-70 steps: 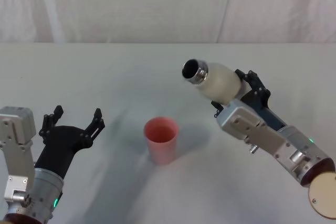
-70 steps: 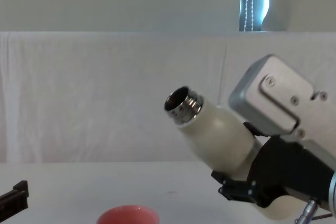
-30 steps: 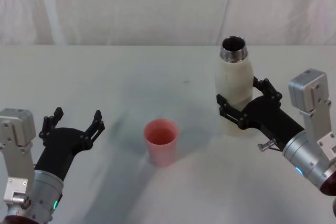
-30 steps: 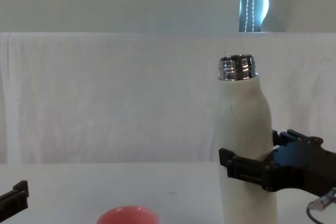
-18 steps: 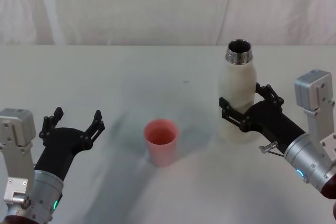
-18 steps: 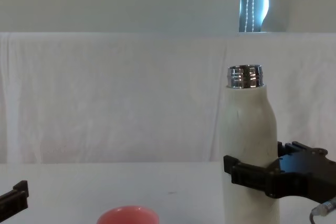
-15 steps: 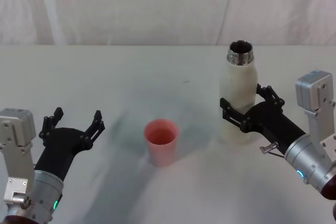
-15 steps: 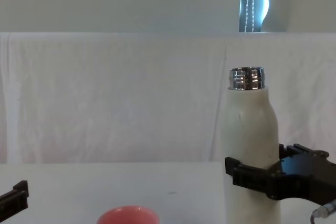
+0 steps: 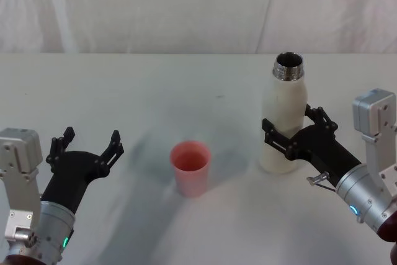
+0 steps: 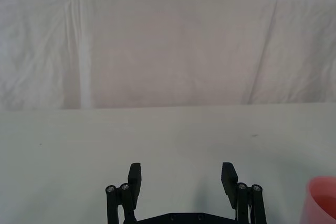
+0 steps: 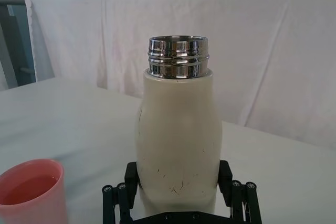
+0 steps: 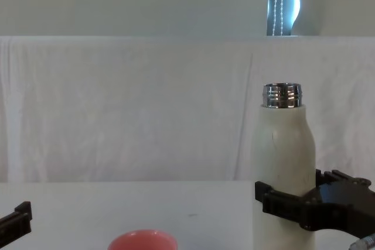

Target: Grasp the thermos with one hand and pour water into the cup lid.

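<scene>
The thermos (image 9: 284,122) is now upright on the worktop (image 9: 186,85), to the right of the cup lid (image 9: 190,167) and well apart from it. 2.3 s ago it was held tilted with its steel neck aimed toward the cup lid; since then it has been swung back to vertical and lowered. This suggests that the pour is finished and the thermos is being set down.

The right gripper (image 9: 286,140) is clamped around the lower body of the thermos, one finger on each side. The left gripper (image 9: 87,147) is parked at the left of the worktop, fingers spread and holding nothing.

In the right wrist view, liquid is seen inside the cup lid (image 11: 31,191), which supports the judgement that water has been poured; in the head view the contents cannot be made out. In the chest view, the thermos (image 12: 283,168) is seen from the side, standing straight, with just the rim of the cup lid (image 12: 142,240) at the lower edge.
</scene>
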